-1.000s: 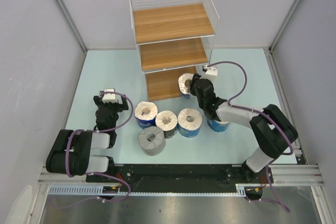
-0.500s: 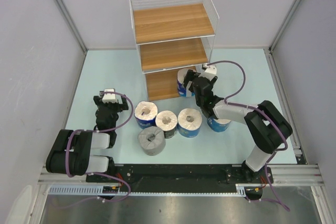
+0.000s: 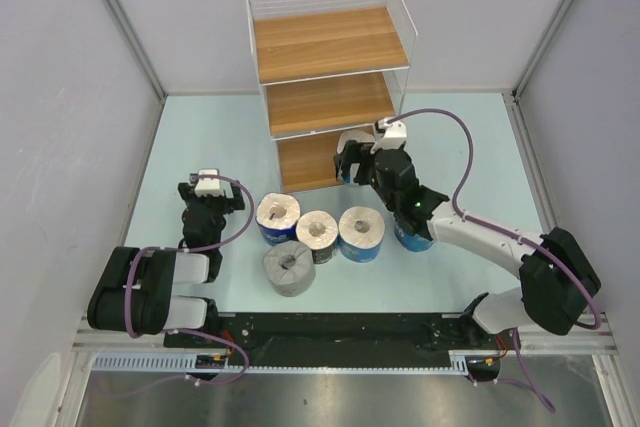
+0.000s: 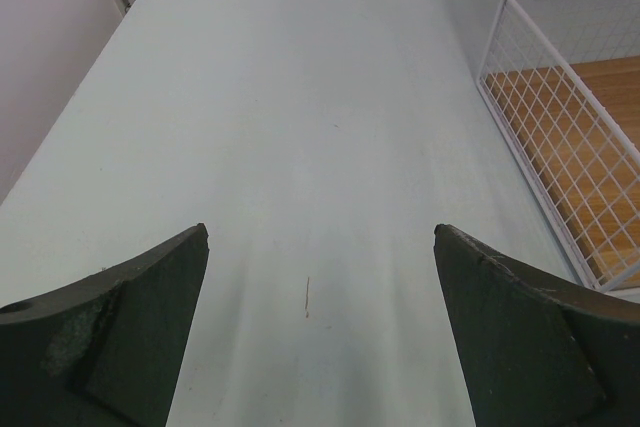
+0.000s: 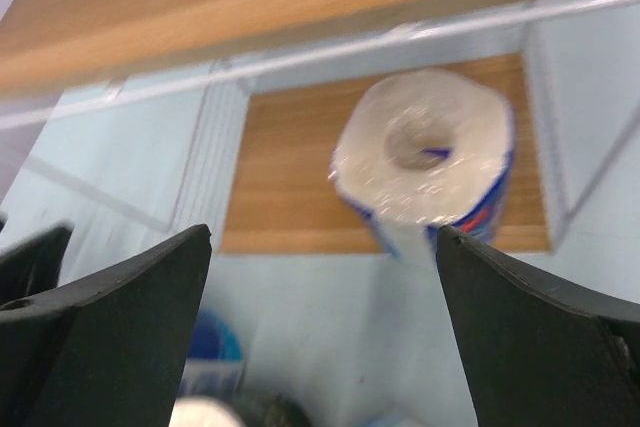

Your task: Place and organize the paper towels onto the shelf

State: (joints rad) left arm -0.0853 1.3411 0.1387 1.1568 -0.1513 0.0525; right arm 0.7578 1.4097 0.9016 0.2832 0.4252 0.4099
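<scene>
The shelf point(image 3: 330, 47) stands at the back of the table. One blue-wrapped paper towel roll point(image 3: 351, 140) stands upright at the right end of its bottom board point(image 5: 290, 187), seen blurred in the right wrist view as roll point(image 5: 425, 157). My right gripper point(image 3: 350, 165) hovers just in front of it, open and apart from it point(image 5: 325, 237). Several rolls stand on the table: blue point(image 3: 279, 217), dark point(image 3: 318, 235), blue point(image 3: 362, 232), grey point(image 3: 289, 267), and one blue point(image 3: 415, 239) partly under the right arm. My left gripper point(image 3: 208, 197) is open over bare table point(image 4: 320, 232).
The shelf's white wire side point(image 4: 560, 147) is at the right of the left wrist view. The two upper boards point(image 3: 330, 102) carry nothing. Grey walls enclose the pale blue table point(image 3: 470, 147) on three sides.
My right gripper has opened, let go of the roll on the bottom board and drawn back a little. The left arm has not moved.
</scene>
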